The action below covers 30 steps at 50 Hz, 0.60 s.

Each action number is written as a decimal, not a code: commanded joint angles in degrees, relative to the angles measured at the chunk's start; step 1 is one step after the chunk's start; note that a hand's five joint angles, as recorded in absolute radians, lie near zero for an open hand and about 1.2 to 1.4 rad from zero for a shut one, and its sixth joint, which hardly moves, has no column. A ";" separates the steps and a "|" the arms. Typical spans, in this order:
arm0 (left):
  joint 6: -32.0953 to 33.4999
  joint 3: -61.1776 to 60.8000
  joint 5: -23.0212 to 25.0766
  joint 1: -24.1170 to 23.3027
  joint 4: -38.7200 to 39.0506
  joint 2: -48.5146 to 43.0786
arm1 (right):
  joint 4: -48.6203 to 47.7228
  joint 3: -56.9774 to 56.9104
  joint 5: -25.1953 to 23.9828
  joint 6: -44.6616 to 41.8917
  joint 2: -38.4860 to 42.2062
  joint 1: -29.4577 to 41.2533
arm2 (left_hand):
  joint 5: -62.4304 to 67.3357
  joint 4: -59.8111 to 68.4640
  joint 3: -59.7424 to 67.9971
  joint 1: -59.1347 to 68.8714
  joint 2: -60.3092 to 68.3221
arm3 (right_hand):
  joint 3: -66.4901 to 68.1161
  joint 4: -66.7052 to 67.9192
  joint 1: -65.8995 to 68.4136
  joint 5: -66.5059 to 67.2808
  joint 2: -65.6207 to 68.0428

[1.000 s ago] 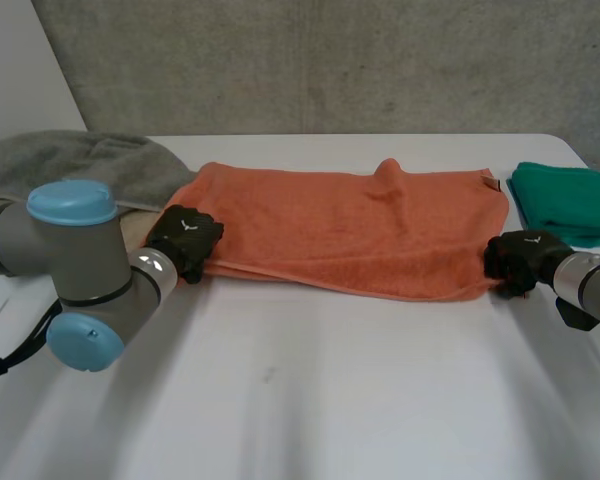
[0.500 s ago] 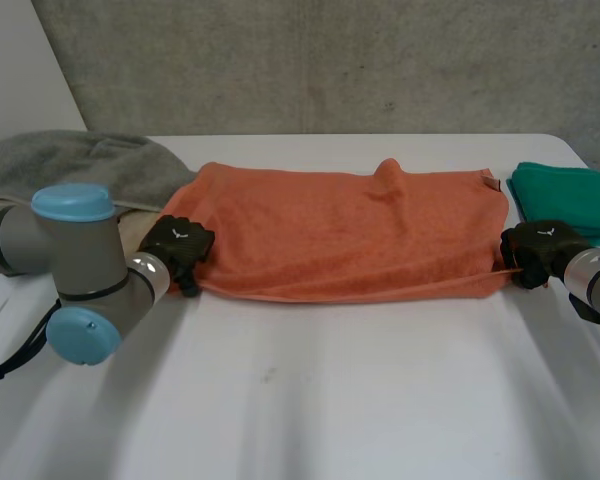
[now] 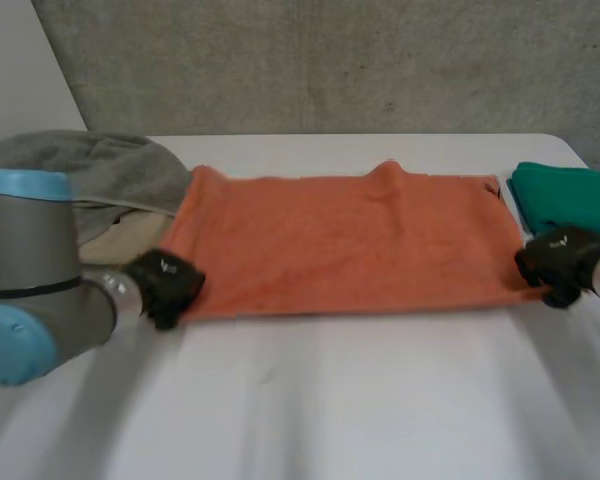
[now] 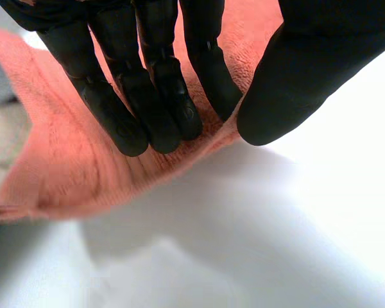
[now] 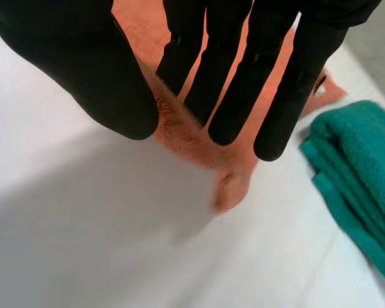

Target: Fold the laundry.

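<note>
- Orange towel point(image 3: 340, 240): flat on the table point(image 3: 330, 420), long axis 9-to-3 o'clock.
- My left hand point(image 3: 163, 287): on the near 9 o'clock corner, fingers point(image 4: 160, 109) and thumb pinching the hem.
- My right hand point(image 3: 558, 262): on the near 3 o'clock corner, pinching likewise; the fold toward 12 has not begun.
- Right wrist view adds: the corner tip lies past my fingertips, with the green folded towel point(image 5: 359, 179) near it.

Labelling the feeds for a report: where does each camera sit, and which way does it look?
Head: behind the arms, looking down on the table; left hand and right hand hold the orange towel by near corners.
Left wrist: along its palm; fingers and thumb pinch towel.
Right wrist: likewise, green cloth beside.
All share the towel.
</note>
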 commanded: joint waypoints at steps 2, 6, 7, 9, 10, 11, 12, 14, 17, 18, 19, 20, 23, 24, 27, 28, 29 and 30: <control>9.16 -14.90 0.17 -1.21 -14.25 14.46 | 14.33 11.99 5.45 -27.96 -11.20 -5.20 | 13.38 11.56 11.97 13.30 11.51 | 11.99 11.50 15.11 13.09 12.32; 10.40 -13.78 -0.35 -3.50 -13.55 14.83 | 13.81 13.24 4.93 -26.67 -9.99 -5.21 | 13.38 11.56 11.97 13.30 11.51 | 11.99 11.50 15.11 13.09 12.32; 10.40 -12.99 -0.62 -3.77 -13.11 14.22 | 13.55 12.98 4.93 -26.41 -9.20 -5.12 | 13.38 11.56 11.97 13.30 11.51 | 11.99 11.50 15.11 13.09 12.32; 10.23 -9.48 -2.46 -4.21 -11.27 11.50 | 11.97 11.14 5.10 -25.00 -6.74 -4.42 | 13.38 11.56 11.97 13.30 11.51 | 11.99 11.50 15.11 13.09 12.32; 9.97 -7.99 -3.42 -4.38 -10.48 10.44 | 11.09 10.09 5.19 -24.22 -5.95 -4.07 | 13.38 11.56 11.97 13.30 11.51 | 11.99 11.50 15.11 13.09 12.32; 9.79 -6.49 -4.22 -4.56 -9.86 9.39 | 9.95 9.03 5.19 -22.90 -5.25 -3.63 | 13.38 11.56 11.97 13.30 11.51 | 11.99 11.50 15.11 13.09 12.32; 9.35 -3.35 -5.96 -4.73 -8.37 6.94 | 7.51 6.93 5.36 -19.32 -3.76 -2.76 | 13.38 11.56 11.97 13.30 11.51 | 11.99 11.50 15.11 13.09 12.32; 8.48 2.10 -8.17 -5.00 -6.00 2.99 | 2.95 3.16 5.63 -13.09 -1.48 -1.18 | 13.38 11.56 11.97 13.30 11.51 | 11.99 11.50 15.11 13.09 12.32; 7.33 9.48 -9.49 -5.35 -3.19 -1.85 | -2.59 -0.98 5.37 -7.19 1.16 0.06 | 13.38 11.56 11.97 13.30 11.51 | 11.99 11.50 15.11 13.09 12.32; 7.07 11.34 -9.50 -5.26 -2.30 -2.92 | -3.84 -1.78 5.28 -6.11 1.78 0.32 | 13.38 11.56 11.97 13.30 11.51 | 11.99 11.50 15.11 13.09 12.32; 6.89 13.19 -9.24 -5.18 -1.60 -4.06 | -5.42 -2.57 5.19 -5.06 2.40 0.67 | 13.38 11.56 11.97 13.30 11.51 | 11.99 11.50 15.11 13.09 12.32; 6.54 16.86 -8.97 -5.26 -0.03 -6.33 | -6.92 -3.36 5.19 -4.09 2.93 0.94 | 13.38 11.56 11.97 13.30 11.51 | 11.99 11.50 15.11 13.09 12.32; 6.71 23.46 -8.27 -5.53 2.44 -10.64 | -13.76 -6.26 5.19 -1.36 6.08 2.61 | 13.38 11.56 11.97 13.30 11.51 | 11.99 11.50 15.11 13.09 12.32; 6.71 25.14 -8.18 -5.61 2.89 -11.79 | -15.01 -6.79 5.36 -1.01 6.79 2.96 | 13.38 11.56 11.97 13.30 11.51 | 11.99 11.50 15.11 13.09 12.32; 6.89 31.98 -8.00 -6.05 5.08 -16.88 | -19.65 -9.60 5.63 0.04 10.12 4.45 | 13.38 11.56 11.97 13.30 11.51 | 11.99 11.50 15.11 13.09 12.32; 7.06 33.84 -8.09 -6.05 5.52 -18.12 | -20.81 -10.40 5.72 0.22 10.92 4.72 | 13.38 11.56 11.97 13.30 11.51 | 11.99 11.50 15.11 13.09 12.32; 7.24 35.60 -8.18 -5.97 5.88 -19.44 | -21.95 -11.19 5.98 0.40 11.80 4.98 | 13.38 11.56 11.97 13.30 11.51 | 11.99 11.50 15.11 13.09 12.32; 7.50 37.36 -8.18 -5.97 6.05 -20.67 | -23.01 -12.06 6.33 0.57 12.77 5.33 | 13.38 11.56 11.97 13.30 11.51 | 11.99 11.50 15.11 13.09 12.32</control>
